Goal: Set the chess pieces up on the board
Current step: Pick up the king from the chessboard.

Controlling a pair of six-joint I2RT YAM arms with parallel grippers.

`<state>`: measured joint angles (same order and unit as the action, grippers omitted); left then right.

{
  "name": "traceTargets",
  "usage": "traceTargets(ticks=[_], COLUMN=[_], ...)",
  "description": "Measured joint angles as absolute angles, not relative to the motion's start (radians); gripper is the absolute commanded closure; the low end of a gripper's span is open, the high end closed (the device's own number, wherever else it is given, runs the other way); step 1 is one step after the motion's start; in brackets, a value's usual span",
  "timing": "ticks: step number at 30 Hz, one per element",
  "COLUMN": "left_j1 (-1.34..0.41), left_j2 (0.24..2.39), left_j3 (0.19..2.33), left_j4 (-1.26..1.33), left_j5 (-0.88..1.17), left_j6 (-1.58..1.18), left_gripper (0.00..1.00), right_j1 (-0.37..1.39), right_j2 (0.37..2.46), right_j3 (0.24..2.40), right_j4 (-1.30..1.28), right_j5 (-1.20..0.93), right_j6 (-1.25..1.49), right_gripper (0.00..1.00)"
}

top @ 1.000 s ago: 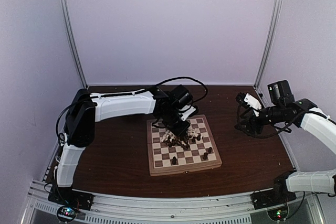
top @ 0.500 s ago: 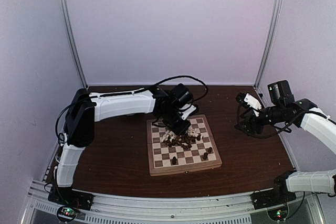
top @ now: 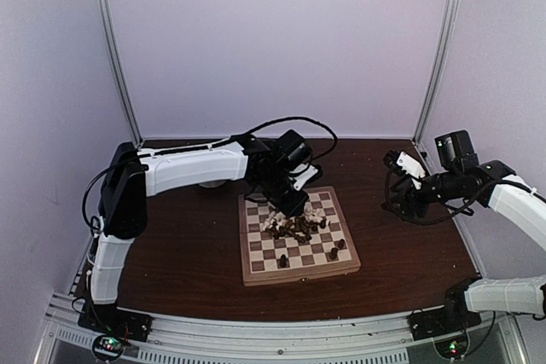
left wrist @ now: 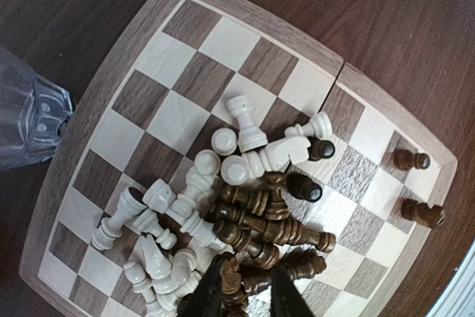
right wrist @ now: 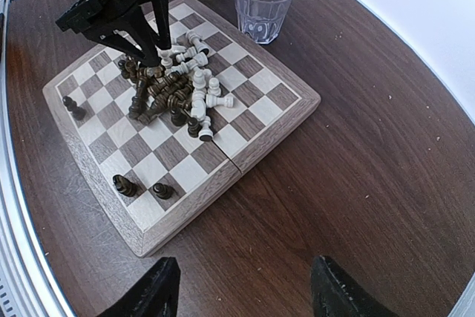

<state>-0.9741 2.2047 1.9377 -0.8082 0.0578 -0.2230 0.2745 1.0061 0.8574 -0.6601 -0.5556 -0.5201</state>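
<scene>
Left pincer [left wrist: 251,289] tips close together, pieces [left wrist: 267,224] heaped right at them on board [left wrist: 174,120]; can't tell if gripping. Right pincer [right wrist: 249,287] open, empty. Pieces light, slick, tip easily: you pinch neck

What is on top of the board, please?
On the board: a heap of cream and dark pieces, plus a few dark ones apart. Squares under the heap are hidden.

Pale lilac walls [top: 273,40], dark wooden table [top: 188,253]
</scene>
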Motion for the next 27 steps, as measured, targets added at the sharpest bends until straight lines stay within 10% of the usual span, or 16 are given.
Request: traceTargets(ticks=[15,27], left_j1=[-0.974,-1.013], left_j2=[2.229,2.229], left_j3=[1.938,1.900], left_j4=[-0.825,-0.885], left_j5=[0.073,0.099], left_j6=[-0.284,-0.066], left_gripper=[0.77,0.61], right_j1=[0.274,0.274], right_j2=[1.005,1.001], right_j3=[0.857,0.857], right_j4=[-0.660,-0.660], right_j5=[-0.552,-0.551], right_j6=[-0.521,-0.525], right_gripper=[0.37,0.37])
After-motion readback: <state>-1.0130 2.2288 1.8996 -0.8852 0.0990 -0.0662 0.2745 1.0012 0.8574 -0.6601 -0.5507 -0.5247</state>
